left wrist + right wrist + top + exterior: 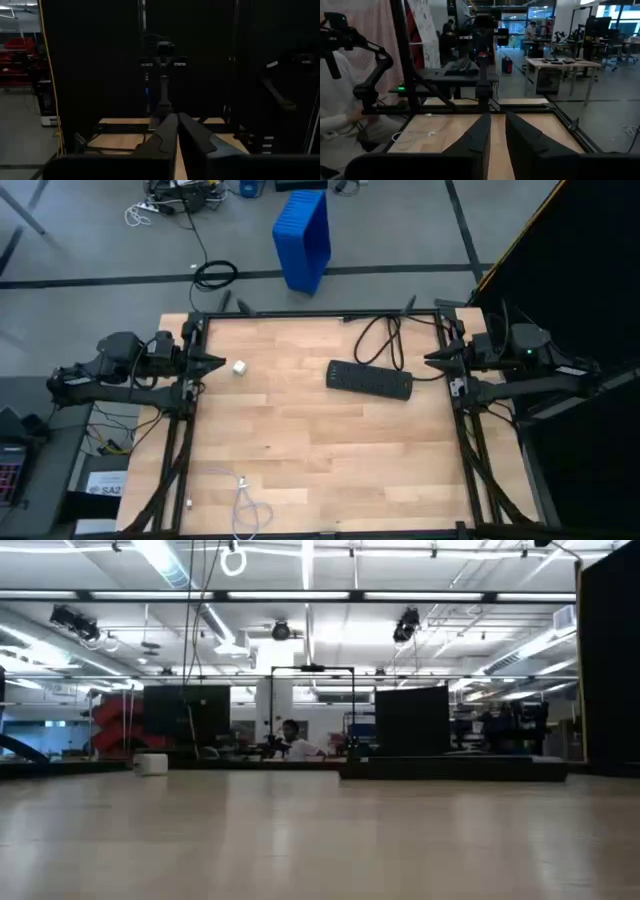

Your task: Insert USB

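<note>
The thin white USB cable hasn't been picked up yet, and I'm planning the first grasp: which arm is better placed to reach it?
Probably the left. The thin white USB cable lies at the table's near-left corner, on the left tool's side. The right tool waits at the opposite edge, nearer the black rectangular power strip.

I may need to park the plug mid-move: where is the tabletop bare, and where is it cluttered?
Bare wood fills the middle, from below the power strip toward the near edge, and the near right corner. The far side is crowded by the strip, its black cord and the white cube. The USB occupies the near left corner. The left gripper and right gripper wait at the side edges.
</note>
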You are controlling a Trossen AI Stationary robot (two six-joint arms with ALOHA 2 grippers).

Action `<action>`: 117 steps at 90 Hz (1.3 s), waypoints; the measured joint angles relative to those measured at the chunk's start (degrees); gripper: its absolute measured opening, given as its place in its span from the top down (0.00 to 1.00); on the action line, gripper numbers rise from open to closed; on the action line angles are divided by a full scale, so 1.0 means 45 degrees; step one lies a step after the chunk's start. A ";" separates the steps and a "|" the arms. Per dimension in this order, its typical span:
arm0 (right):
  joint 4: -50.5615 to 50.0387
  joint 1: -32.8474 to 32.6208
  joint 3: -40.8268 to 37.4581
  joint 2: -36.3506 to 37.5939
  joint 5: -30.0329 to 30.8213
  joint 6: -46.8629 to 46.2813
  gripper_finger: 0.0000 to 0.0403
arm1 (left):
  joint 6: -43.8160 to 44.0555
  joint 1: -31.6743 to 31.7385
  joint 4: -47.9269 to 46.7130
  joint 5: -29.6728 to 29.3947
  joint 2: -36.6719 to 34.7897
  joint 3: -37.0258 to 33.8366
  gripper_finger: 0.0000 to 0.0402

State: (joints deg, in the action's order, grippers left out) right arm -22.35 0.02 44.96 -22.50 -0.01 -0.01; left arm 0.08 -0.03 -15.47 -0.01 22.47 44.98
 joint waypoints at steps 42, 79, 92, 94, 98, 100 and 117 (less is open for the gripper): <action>0.0000 -0.0002 0.0002 0.0004 0.0000 -0.0001 0.93 | 0.0000 0.0005 0.0002 0.0000 -0.0002 0.0002 1.00; 0.0000 -0.0002 0.0001 0.0003 0.0000 0.0002 0.91 | 0.0000 0.0001 0.0002 0.0000 0.0002 0.0001 1.00; 0.0000 0.0002 0.0002 0.0000 0.0004 -0.0001 0.93 | 0.0000 0.0003 -0.0003 0.0000 -0.0002 0.0002 1.00; 0.0000 0.0002 -0.0002 0.0002 0.0002 -0.0001 0.93 | 0.0000 0.0000 -0.0003 0.0000 -0.0002 -0.0001 1.00; 0.0000 0.0002 -0.0002 -0.0001 -0.0001 -0.0001 0.93 | 0.0000 0.0001 0.0001 0.0000 -0.0002 0.0001 1.00; 0.0000 -0.0002 0.0002 0.0000 -0.0001 -0.0001 0.93 | 0.0000 0.0003 -0.0003 0.0000 0.0000 -0.0003 1.00; 0.0000 0.0001 0.0001 0.0000 -0.0001 0.0000 0.93 | 0.0000 0.0005 -0.0003 0.0000 0.0003 0.0002 1.00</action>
State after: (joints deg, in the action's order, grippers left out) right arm -22.35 0.03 44.97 -22.50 -0.01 -0.01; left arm 0.08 -0.01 -15.49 -0.01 22.48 44.99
